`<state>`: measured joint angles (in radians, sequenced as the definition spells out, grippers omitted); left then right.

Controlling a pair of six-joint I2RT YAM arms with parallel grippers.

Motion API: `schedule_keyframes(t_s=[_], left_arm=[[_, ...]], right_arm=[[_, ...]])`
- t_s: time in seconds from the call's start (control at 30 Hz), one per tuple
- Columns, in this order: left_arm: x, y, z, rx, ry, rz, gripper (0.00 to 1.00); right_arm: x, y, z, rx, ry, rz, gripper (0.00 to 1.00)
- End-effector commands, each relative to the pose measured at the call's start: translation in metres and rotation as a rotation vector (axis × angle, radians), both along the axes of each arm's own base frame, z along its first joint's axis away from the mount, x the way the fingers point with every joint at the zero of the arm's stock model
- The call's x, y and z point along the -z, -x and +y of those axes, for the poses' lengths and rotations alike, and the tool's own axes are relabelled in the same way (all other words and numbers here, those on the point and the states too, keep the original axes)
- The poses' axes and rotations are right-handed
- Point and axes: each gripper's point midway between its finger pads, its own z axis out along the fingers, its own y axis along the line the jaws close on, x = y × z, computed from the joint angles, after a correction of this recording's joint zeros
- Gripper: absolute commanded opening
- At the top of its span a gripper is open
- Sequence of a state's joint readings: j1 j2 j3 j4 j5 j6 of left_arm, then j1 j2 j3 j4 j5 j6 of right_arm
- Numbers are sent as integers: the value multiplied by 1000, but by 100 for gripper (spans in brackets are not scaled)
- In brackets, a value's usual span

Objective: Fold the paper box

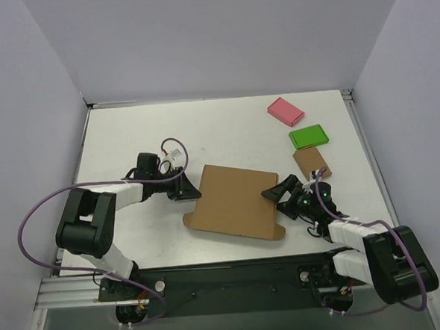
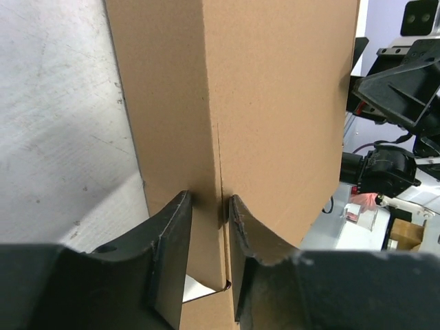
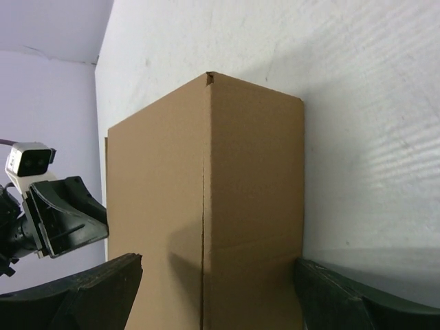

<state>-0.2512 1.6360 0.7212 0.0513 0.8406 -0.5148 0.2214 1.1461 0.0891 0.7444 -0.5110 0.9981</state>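
Large plain brown corrugated cardboard box lies mid-way on white table, between the two arms. The wrist views show a fold line running down it.

Left gripper is at the box's left edge, fingers drawn close and still closing at a cardboard fold of the box.

Right gripper is at the box's right edge, fingers spread wide and straddling the box end; cannot tell whether they touch it.

Off the box's far right corner sits a small brown rectangular block, near. Beyond that is a flat green block, and a flat pink block lies farthest.
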Motion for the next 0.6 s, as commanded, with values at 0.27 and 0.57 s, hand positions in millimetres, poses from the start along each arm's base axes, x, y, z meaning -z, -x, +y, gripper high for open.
schedule_keyframes(t_s=[0.27, 0.57], left_arm=[[32, 11, 14, 40, -142, 57, 29], [22, 8, 8, 50, -95, 29, 29]], right_arm=[[-3, 21, 26, -182, -121, -26, 95], [-13, 27, 19, -242, 4, -49, 63]])
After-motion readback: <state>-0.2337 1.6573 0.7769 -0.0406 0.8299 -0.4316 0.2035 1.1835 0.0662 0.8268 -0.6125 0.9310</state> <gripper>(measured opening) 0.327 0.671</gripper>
